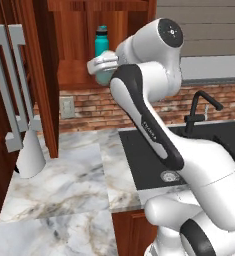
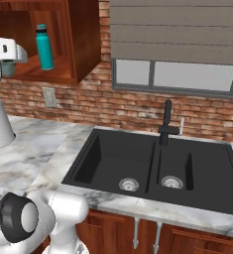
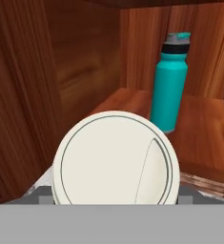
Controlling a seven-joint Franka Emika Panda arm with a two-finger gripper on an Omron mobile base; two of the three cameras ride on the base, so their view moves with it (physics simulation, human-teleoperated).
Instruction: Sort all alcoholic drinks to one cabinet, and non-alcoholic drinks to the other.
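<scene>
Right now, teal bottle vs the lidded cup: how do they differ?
The teal bottle is tall and slim with a black cap; the cup is squat, with a wide white lid. The bottle stands free on the cabinet shelf; the cup sits at the gripper, close to the hand camera and short of the bottle. The bottle is upright; the cup is on its side.

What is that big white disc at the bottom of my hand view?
Observer: It is the lid of a pale green cup. The left base view shows its green side, below the gripper.
Operator: Is it standing on something?
Observer: No. The gripper holds it in the air, just in front of the wall cabinet and high above a marble counter.
Operator: What is beside the cabinet?
Observer: To its right is a brick wall with a window. Below them is a black sink.
</scene>
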